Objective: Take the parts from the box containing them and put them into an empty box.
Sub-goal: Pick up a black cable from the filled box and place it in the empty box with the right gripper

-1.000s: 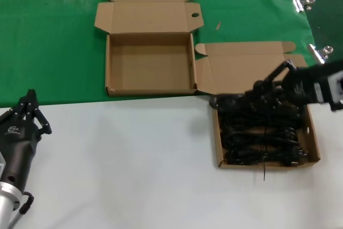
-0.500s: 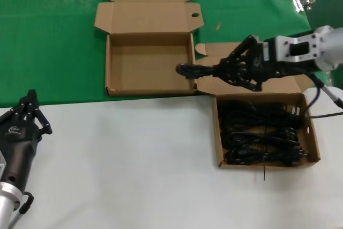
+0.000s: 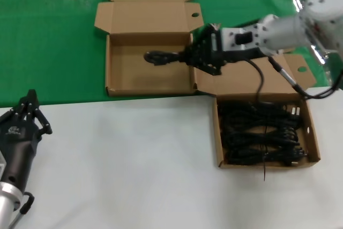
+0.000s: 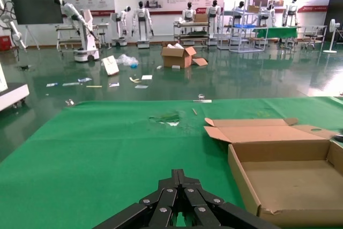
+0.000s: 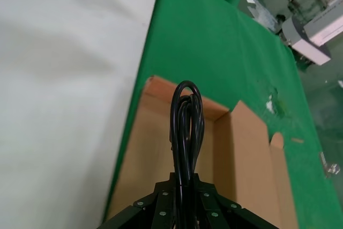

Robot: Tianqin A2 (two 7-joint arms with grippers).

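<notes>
My right gripper (image 3: pixel 188 57) hung over the empty cardboard box (image 3: pixel 149 68) on the green cloth, its jaws clamped on one coiled black power cable (image 3: pixel 163 57) that stuck out level above the box's floor. The other cable bundles (image 3: pixel 261 135) lay in the second box (image 3: pixel 313 138) on the white surface. My left gripper (image 3: pixel 29 112) sat parked at the near left, jaws closed on nothing

Black cables (image 3: pixel 262 132) (brown boxes (image 3: pixel 115 68)), green cloth (image 3: pixel 48 41).
</notes>
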